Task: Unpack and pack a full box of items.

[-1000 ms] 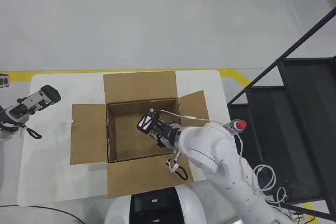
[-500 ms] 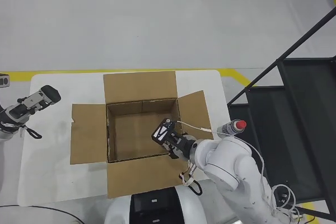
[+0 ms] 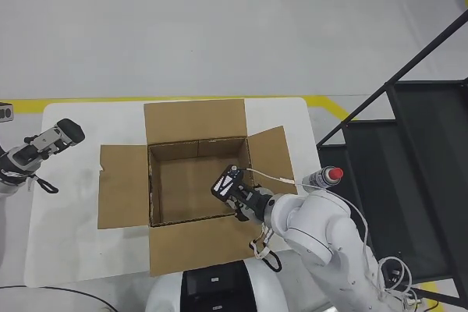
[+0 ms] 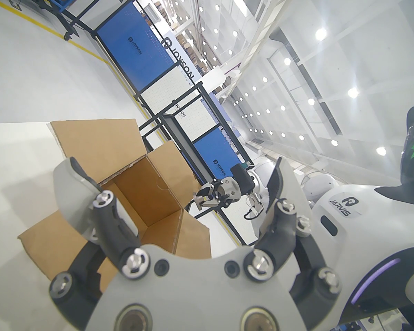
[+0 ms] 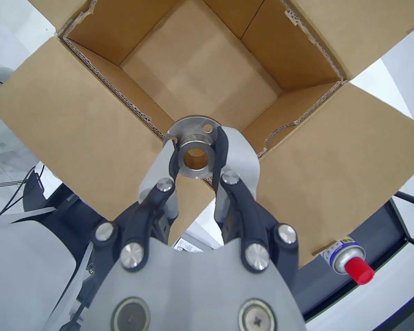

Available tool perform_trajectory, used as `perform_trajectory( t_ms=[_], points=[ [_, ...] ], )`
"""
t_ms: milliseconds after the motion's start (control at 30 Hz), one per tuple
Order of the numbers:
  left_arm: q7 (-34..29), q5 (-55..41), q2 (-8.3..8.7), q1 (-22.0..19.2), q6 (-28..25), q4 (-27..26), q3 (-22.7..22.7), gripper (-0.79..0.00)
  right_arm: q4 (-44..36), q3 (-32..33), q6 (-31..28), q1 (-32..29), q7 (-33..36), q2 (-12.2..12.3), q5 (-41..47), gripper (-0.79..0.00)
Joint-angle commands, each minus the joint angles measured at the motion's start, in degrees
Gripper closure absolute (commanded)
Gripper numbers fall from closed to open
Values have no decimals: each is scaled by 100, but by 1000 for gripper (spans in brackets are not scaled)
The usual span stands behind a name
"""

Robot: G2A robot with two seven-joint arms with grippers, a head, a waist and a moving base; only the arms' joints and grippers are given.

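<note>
The left gripper (image 3: 72,131) hangs well to the left of the box (image 3: 195,123), off the outer edge of the box's left flap and over the white table (image 3: 70,234) that the box sits on. In its own wrist view the left gripper (image 4: 174,168) has its two fingers spread wide apart, and they point toward the box (image 4: 100,139).

The box stands in the middle with all four flaps folded outward (the right-hand flap tilts upward rather than lying flat), and its brown cardboard floor shows through the opening.

The right gripper (image 3: 228,186) is above the right part of the box's opening, close to the box's near wall. From the right wrist the right gripper (image 5: 195,142) is pinching a small metal flange (image 5: 195,154), a round silver piece with a bored hub and holes in its disc. The dark pads press on either side of the hub. The flange is held in the air above the near corner of the box (image 5: 89,129), not touching the cardboard.

To the right of the box, past its right flap, a spray can (image 3: 324,178) with a red cap stands upright at the edge of the white table, beside a black rack (image 3: 405,171). The right wrist view catches the spray can (image 5: 348,260) just beyond the flap's edge.
</note>
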Motion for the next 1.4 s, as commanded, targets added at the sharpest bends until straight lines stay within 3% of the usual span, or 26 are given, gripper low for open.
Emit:
perform_trajectory(
  t_ms=[0, 367, 867, 1367],
  points=[
    [0, 0, 0, 0, 0, 0, 0, -785, 0, 0, 0, 0, 0, 0, 0, 0],
    [0, 0, 0, 0, 0, 0, 0, -785, -316, 382, -466, -394, -154, 121, 370, 0],
    [0, 0, 0, 0, 0, 0, 0, -785, -316, 2151, -1496, -1766, -851, 439, 1021, 0],
    [0, 0, 0, 0, 0, 0, 0, -785, -316, 2559, -1991, -2642, -1193, 871, 1136, 0]
  ],
)
